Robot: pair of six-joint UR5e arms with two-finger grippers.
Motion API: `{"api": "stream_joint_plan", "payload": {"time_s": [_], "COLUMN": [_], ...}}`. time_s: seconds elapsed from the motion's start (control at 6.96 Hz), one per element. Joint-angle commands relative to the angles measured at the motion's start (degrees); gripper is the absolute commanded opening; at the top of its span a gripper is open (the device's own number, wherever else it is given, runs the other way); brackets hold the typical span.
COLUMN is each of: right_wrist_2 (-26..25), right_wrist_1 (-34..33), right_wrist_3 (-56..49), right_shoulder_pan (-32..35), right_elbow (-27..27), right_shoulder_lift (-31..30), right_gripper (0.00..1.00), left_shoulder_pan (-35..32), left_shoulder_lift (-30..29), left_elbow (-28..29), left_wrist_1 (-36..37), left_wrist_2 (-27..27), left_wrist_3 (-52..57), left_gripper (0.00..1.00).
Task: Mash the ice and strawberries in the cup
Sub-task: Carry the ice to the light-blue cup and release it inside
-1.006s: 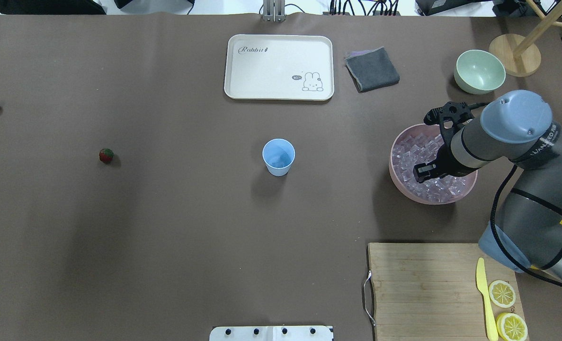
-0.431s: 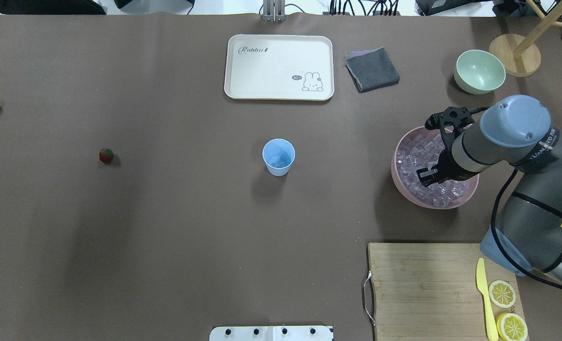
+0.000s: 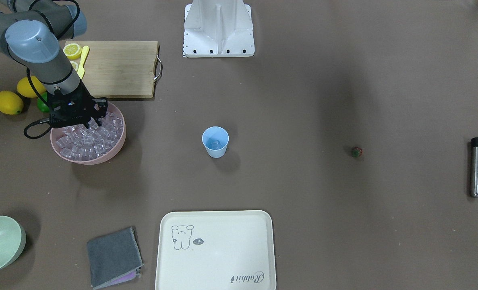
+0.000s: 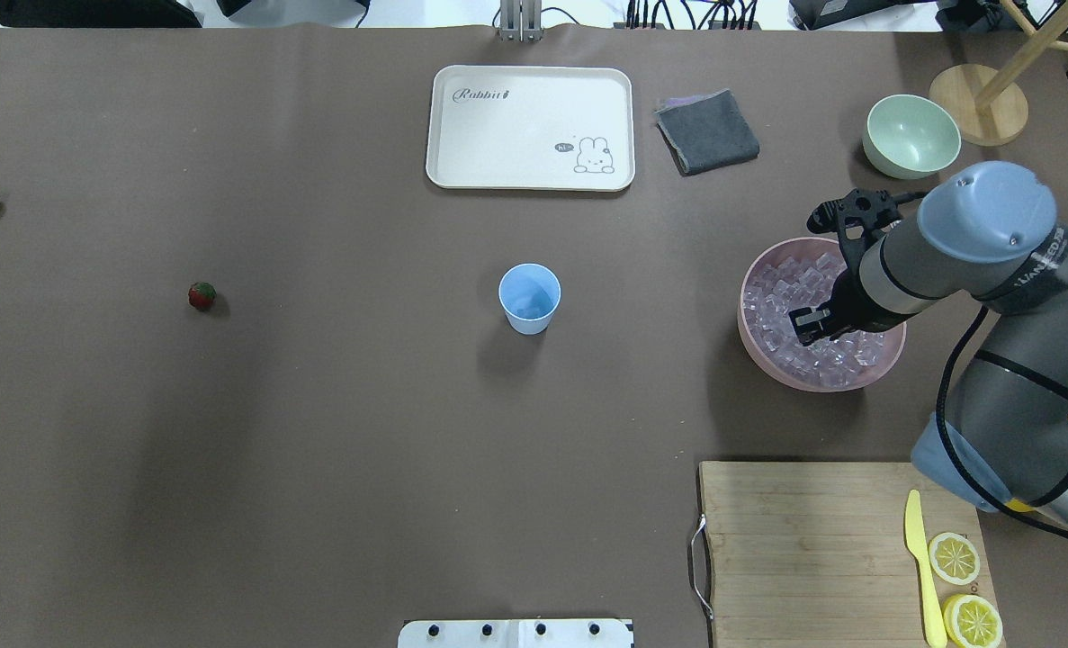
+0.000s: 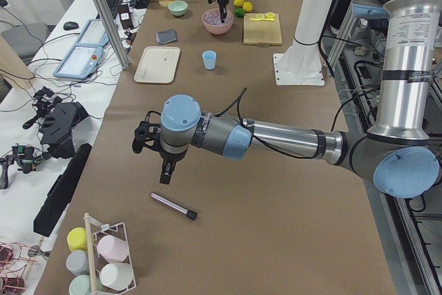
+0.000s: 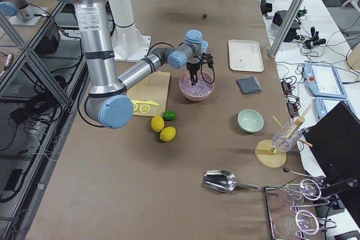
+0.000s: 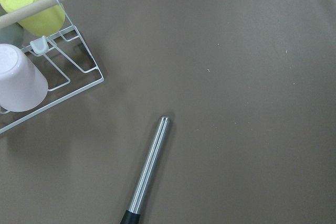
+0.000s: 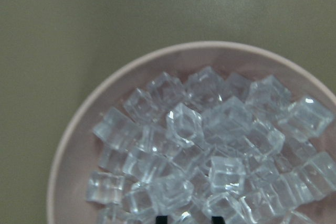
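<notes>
Step in hand: fetching ice, by the look of it the early loading stage of the task.
Right gripper point(image 8: 188, 217): down inside the pink bowl point(image 4: 742, 317). Its fingertips stand close together among the cubes with ice between them, so it appears clamped on one cube, though the grip sits at the very edge of the wrist view.
Ice point(image 8: 184, 124): heaped in the pink bowl on the robot's right, well apart from the cup.
Cup point(image 4: 529, 298): upright at mid-table. A faint shape on its bottom may be a cube, but it is too small to be sure.
Strawberry point(image 4: 201, 295): lying on the table far to the robot's left, not in the cup.
Left gripper point(image 5: 165, 176): hanging over the metal rod point(image 3: 475, 167) and holding nothing visible. Whether its jaws are apart or together cannot be told.
Done: little or nothing.
Left: carry the ice to the cup, add the strawberry, take up the rod and mash.
</notes>
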Motion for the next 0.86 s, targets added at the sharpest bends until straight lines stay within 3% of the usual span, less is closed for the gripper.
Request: {"api": "stream_joint_plan", "payload": {"time_s": [0.0, 0.29, 0.72], "right_wrist_2": [0.1, -2.9, -6.6], "right_wrist_1": [-12.1, -14.4, -13.9], "right_wrist_3": [0.9, 6.9, 17.8], "right_shoulder_pan": [0.1, -3.1, -7.0], "right_elbow": [0.2, -2.5, -13.0], "right_shoulder_lift": [11.0, 18.2, 32.0], "right_gripper": [0.08, 0.03, 0.02], "left_shoulder_pan": [0.0, 0.0, 0.0], "left_shoulder_lift": [0.0, 0.0, 0.0], "left_elbow": [0.0, 0.0, 0.7], "left_wrist_1": [0.0, 0.0, 0.0], "left_wrist_2": [0.0, 0.0, 0.0], "left_wrist_3": [0.0, 0.0, 0.0], "left_gripper": [0.98, 0.98, 0.98]}}
